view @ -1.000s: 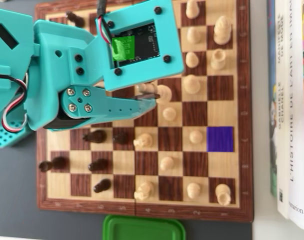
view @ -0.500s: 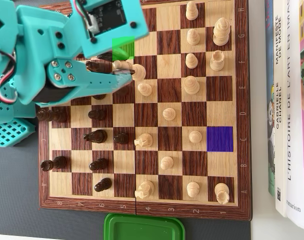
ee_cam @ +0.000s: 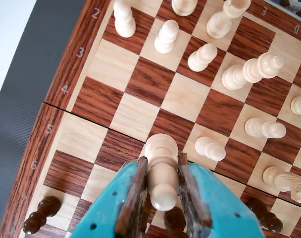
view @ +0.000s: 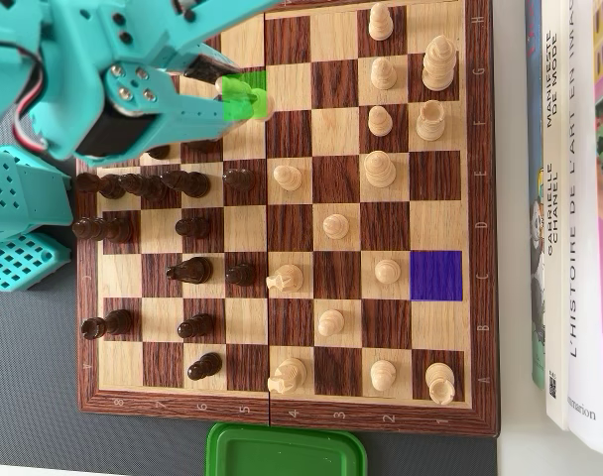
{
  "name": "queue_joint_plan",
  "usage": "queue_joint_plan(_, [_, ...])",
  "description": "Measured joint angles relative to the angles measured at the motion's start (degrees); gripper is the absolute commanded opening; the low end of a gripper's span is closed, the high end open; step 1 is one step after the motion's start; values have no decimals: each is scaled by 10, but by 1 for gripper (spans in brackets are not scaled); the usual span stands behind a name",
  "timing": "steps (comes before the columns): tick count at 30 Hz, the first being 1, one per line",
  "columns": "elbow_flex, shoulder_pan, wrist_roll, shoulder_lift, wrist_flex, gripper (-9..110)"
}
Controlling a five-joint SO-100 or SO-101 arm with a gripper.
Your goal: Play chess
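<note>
Wooden chessboard (view: 450, 129) spreads beneath the teal arm (view: 103, 89), whose gripper (ee_cam: 160, 171) is clamped on a pale chess piece (ee_cam: 160, 168), held over the green-tinted square (view: 245, 96) in the overhead view. Dark pieces (view: 182, 183) stand just below the gripper there; a purple-tinted square (view: 435, 275) lies well apart.

From my overhead view the chessboard (view: 282, 416) fills the middle, with books (view: 574, 218) standing off its right edge and a lid (view: 287, 454) just below its bottom edge. My gripper (view: 244, 97) sits over the upper left squares, closed round a bishop (ee_cam: 160, 171). Dark pieces (view: 192, 270) crowd the left columns; light pieces (view: 381, 169) spread across the right.
</note>
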Motion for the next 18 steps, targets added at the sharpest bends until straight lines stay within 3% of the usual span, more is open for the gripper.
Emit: queue_joint_plan(18, [54,-70,0,-12,0,3])
